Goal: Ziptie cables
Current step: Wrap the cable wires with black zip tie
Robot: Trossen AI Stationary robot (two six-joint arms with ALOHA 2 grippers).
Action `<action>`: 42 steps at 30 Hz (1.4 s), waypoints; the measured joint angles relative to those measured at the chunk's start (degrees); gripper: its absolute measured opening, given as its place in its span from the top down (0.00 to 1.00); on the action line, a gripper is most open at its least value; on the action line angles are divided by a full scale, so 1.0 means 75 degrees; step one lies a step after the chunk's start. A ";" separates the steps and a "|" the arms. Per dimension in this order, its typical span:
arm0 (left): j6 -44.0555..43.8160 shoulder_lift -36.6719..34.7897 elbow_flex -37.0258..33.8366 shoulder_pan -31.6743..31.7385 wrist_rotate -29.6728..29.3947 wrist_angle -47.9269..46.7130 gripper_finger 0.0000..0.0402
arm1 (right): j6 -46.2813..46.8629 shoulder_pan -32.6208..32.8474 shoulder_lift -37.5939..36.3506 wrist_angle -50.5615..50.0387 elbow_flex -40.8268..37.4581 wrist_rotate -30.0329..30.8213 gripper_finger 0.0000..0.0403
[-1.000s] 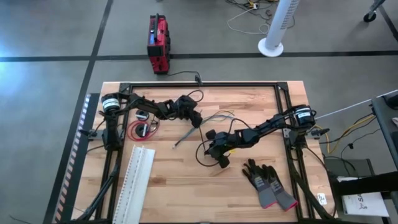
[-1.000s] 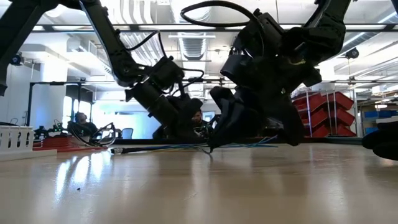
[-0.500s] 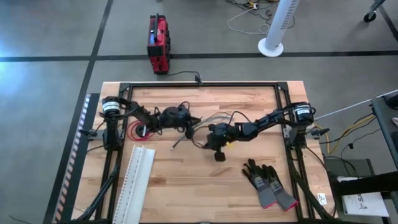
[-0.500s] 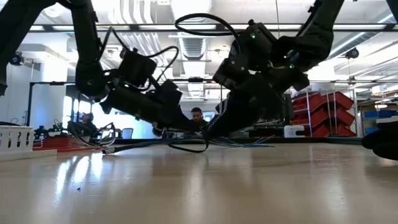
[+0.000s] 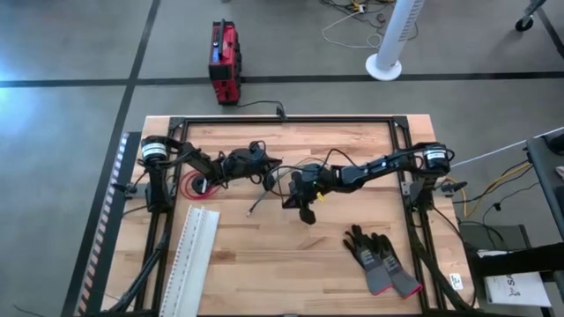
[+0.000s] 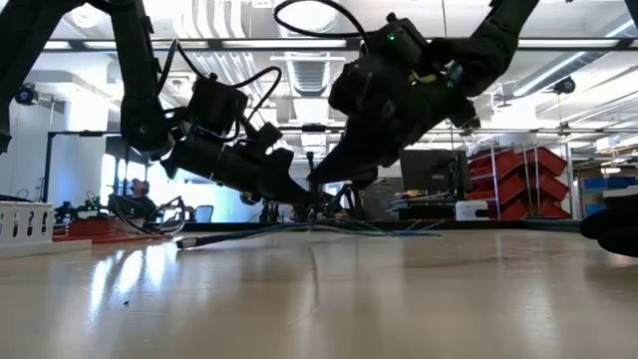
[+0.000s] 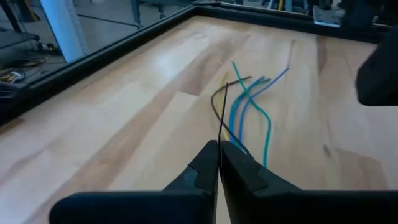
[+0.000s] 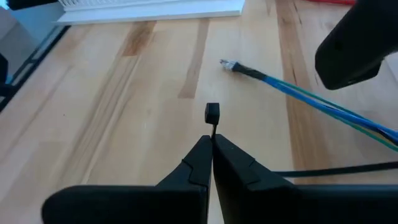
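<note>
— Hands (image 5: 270,173) meet near the middle of the desk (image 5: 264,255), a little toward its far edge. Why so close together?

— Each pinches one end of something thin, so the likely aim is to bring those ends together. The left hand, reaching in from the left edge, has its fingers pressed together on a thin dark strand (image 7: 219,134) that rises from between the tips. The right hand (image 5: 301,195), reaching in from the right edge, is pressed shut on a thin black strip ending in a small square head (image 8: 212,112), probably the ziptie.

— And the cables?

— The cables (image 7: 249,109), blue, teal and dark wires, lie fanned on the wood just ahead of the left hand; one bundled end (image 8: 231,65) lies loose on the desk beyond the right hand's tips. From above they show as a thin tangle between the two hands, with one end (image 5: 254,210) trailing toward the near edge. A red and black coil (image 5: 196,184) sits by the left edge, well apart from this.

— Is the tie around the wires?

— It cannot be told; the head stands free above bare wood, so the loop looks not yet closed

— Anything else nearby?

— A white slotted strip (image 5: 196,255) lies at the near-left corner and gloves (image 5: 379,255) near the right edge, both out of the way
</note>
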 joint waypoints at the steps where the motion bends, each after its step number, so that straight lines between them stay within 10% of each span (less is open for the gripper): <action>1: 0.0060 0.0000 0.0002 0.0000 -0.0021 0.0001 1.00 | -0.0020 0.0000 -0.0019 -0.0068 0.0007 -0.0003 1.00; 10: 0.0593 0.0000 -0.0257 -0.0618 -0.0133 0.0234 1.00 | 0.0955 -0.0281 -0.0034 -0.0019 0.0021 -0.0077 1.00; 25: 0.2642 -0.0017 -0.0535 -0.2473 -0.3309 0.0539 1.00 | 0.0979 -0.1253 -0.0005 -0.0061 0.0018 -0.1369 1.00; 42: 0.5083 -0.0017 -0.0094 -0.3055 -0.4418 0.0472 1.00 | 0.1231 -0.1856 0.0298 0.0242 0.0016 -0.3061 1.00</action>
